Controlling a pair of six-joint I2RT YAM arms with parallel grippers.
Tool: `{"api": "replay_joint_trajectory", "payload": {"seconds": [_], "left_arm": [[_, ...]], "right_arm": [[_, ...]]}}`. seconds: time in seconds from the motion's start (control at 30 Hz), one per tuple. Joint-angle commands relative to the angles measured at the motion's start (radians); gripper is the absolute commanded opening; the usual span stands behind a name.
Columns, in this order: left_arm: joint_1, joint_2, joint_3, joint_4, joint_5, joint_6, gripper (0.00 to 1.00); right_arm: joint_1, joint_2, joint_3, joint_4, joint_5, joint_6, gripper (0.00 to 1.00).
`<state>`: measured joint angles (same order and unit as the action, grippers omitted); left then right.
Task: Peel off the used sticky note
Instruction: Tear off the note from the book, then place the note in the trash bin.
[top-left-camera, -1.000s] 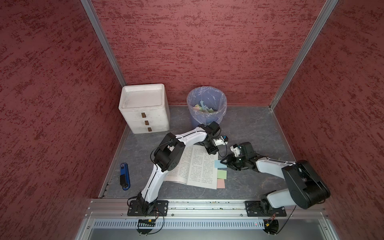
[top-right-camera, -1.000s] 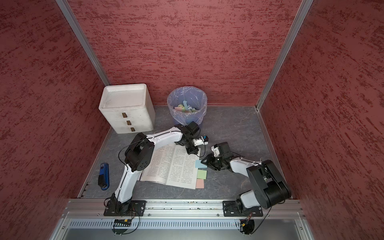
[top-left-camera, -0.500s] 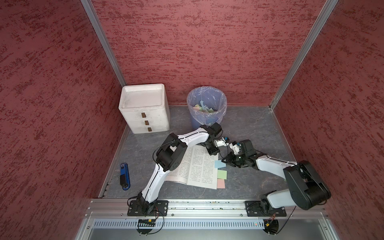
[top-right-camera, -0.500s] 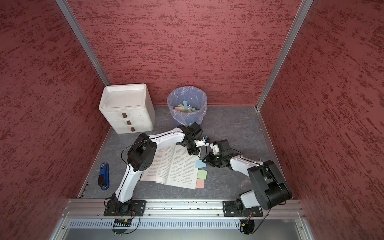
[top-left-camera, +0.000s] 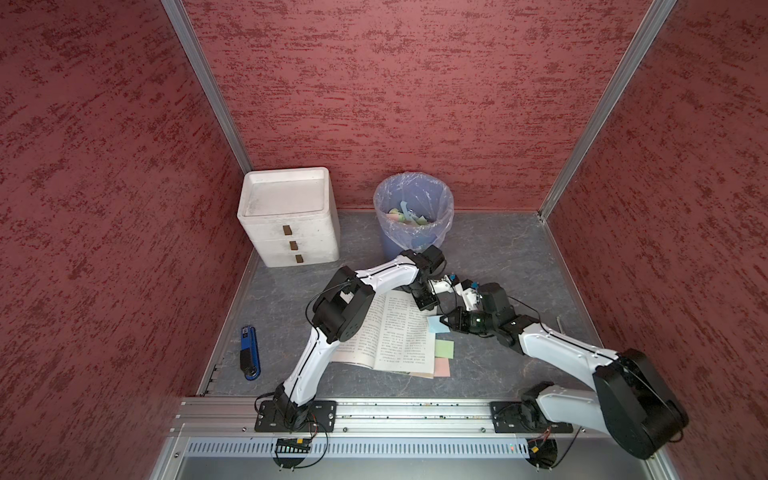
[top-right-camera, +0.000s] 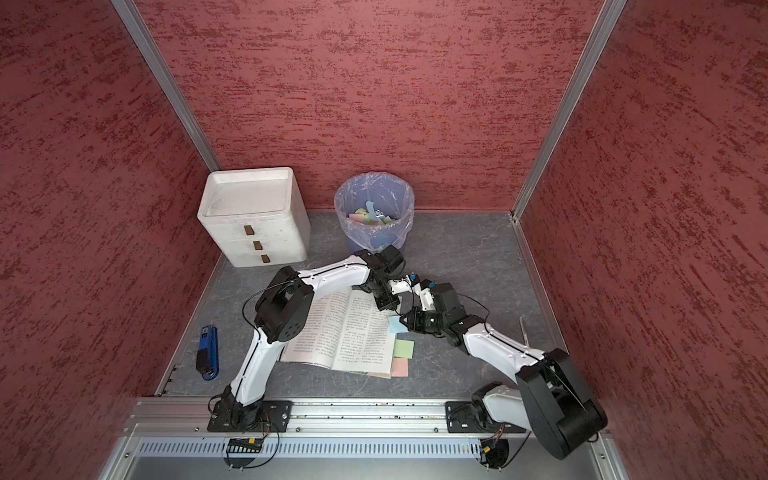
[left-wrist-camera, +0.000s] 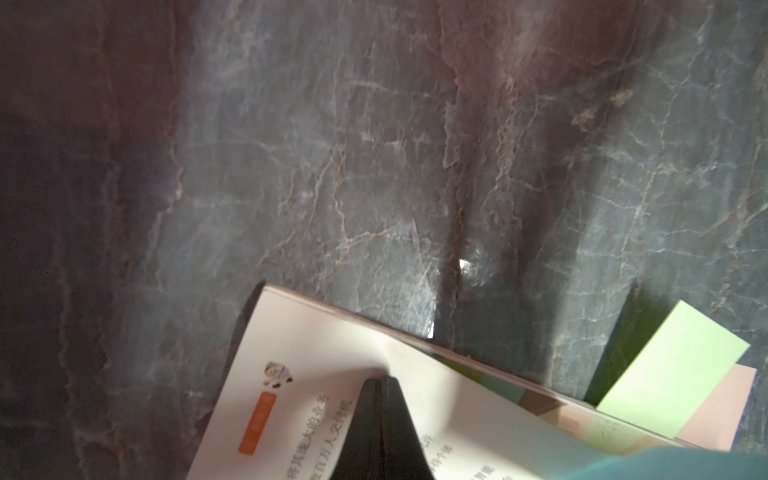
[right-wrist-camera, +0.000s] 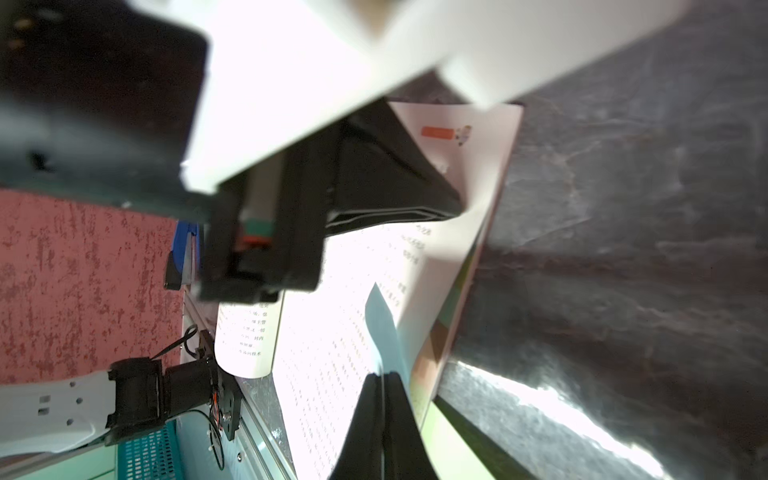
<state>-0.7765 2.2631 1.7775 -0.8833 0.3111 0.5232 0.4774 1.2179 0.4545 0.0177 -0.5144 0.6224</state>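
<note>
An open book (top-left-camera: 390, 332) (top-right-camera: 353, 332) lies on the grey table. Three sticky notes stick out from its right edge: blue (top-left-camera: 434, 325) (top-right-camera: 396, 325), green (top-left-camera: 444, 349) (top-right-camera: 404, 349) and pink (top-left-camera: 441, 368) (top-right-camera: 400, 368). My right gripper (top-left-camera: 444, 322) (top-right-camera: 405, 322) (right-wrist-camera: 381, 375) is shut on the blue sticky note (right-wrist-camera: 382, 328), whose held edge stands up from the page. My left gripper (top-left-camera: 426, 305) (top-right-camera: 384, 305) (left-wrist-camera: 382, 379) is shut, tips pressed on the right page (left-wrist-camera: 311, 353) near the book's far corner. The green note (left-wrist-camera: 673, 365) and the pink note (left-wrist-camera: 723, 411) lie flat.
A white three-drawer unit (top-left-camera: 286, 216) stands at the back left. A lined bin (top-left-camera: 413, 216) with discarded notes stands behind the two grippers. A blue stapler (top-left-camera: 250, 353) lies left of the book. A thin metal piece (top-left-camera: 559, 322) lies near the right wall.
My right gripper has shut on the blue note and risen a little. The left gripper stays shut on the page.
</note>
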Motion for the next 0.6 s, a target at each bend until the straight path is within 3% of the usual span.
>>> {"api": "replay_joint_trajectory", "payload": {"seconds": [0.0,0.37,0.57], "left_arm": [[0.0,0.032,-0.02,-0.02,-0.03,-0.001,0.0],[0.017,0.015,-0.027,-0.023,-0.029,-0.001,0.0],[0.033,-0.062,-0.032,-0.058,0.06,-0.002,0.0]], "right_arm": [[0.042,-0.047,-0.028,0.001,0.079,-0.029,0.0],[0.112,-0.249,0.0,-0.203,0.111,-0.052,0.0],[0.111,-0.376,0.162,-0.509,0.146,-0.096,0.0]]}}
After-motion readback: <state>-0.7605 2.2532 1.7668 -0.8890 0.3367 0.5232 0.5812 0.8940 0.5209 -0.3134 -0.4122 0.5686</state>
